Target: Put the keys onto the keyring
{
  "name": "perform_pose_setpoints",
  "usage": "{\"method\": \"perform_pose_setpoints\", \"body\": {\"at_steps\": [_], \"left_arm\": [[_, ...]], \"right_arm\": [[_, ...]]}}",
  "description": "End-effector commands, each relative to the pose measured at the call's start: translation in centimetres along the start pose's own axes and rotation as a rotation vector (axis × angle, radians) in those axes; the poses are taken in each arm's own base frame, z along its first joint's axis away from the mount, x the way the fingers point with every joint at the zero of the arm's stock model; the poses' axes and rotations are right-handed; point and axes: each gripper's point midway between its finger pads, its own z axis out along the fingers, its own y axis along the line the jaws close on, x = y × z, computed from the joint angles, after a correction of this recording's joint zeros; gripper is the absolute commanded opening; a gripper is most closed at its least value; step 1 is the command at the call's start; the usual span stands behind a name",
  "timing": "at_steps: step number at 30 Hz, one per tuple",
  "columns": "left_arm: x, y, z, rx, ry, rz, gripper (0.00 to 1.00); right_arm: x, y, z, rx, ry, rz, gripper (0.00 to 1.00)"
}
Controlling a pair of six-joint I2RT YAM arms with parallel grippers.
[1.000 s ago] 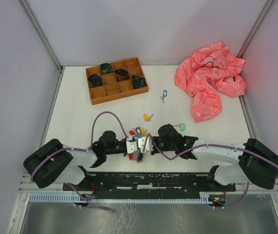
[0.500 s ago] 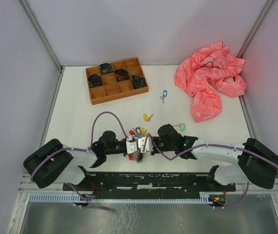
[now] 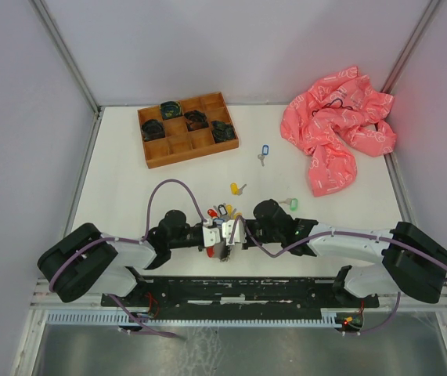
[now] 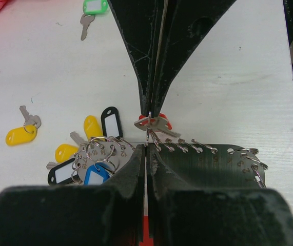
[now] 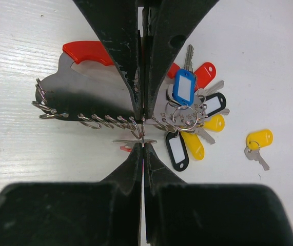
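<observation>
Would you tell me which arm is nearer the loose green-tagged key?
Right. The right arm lies just beside the green-tagged key; the left arm is beyond the key bunch.

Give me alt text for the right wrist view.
The right gripper and left gripper, both shut, meet tip to tip on a thin keyring at the edge of a red-handled metal plate; tagged keys bunch beside it.

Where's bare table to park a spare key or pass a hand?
Widest free patch: left side, between the wooden tray and the left arm. Second: right side, in front of the pink bag, right of the green-tagged key. Crowded: near centre, where left tool and right tool meet shut at the key bunch; yellow-tagged key and blue-tagged key lie loose behind it.
</observation>
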Motion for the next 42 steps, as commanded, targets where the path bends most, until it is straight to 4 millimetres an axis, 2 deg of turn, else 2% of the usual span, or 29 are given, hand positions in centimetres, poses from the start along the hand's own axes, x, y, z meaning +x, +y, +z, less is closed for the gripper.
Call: {"method": "perform_pose_setpoints", "body": {"at_steps": [1,24,42], "left_arm": [[-2.8,1.4,0.2,-0.031,-0.096,0.084,0.03],[-3.7,1.2,0.1,-0.028,-0.139,0.084,0.03],[-4.1,1.3,-0.1,-0.045,-0.163,0.075,0.03]], "right_arm": [[-1.5,-1.1,0.3,0.03,-0.028,-0.017,0.01],[-1.7,-0.6,0.9,0.003,-0.055,-0.011,0.01],[-3.0,-0.7,1.2,0.024,-0.133,0.022,0.01]]}}
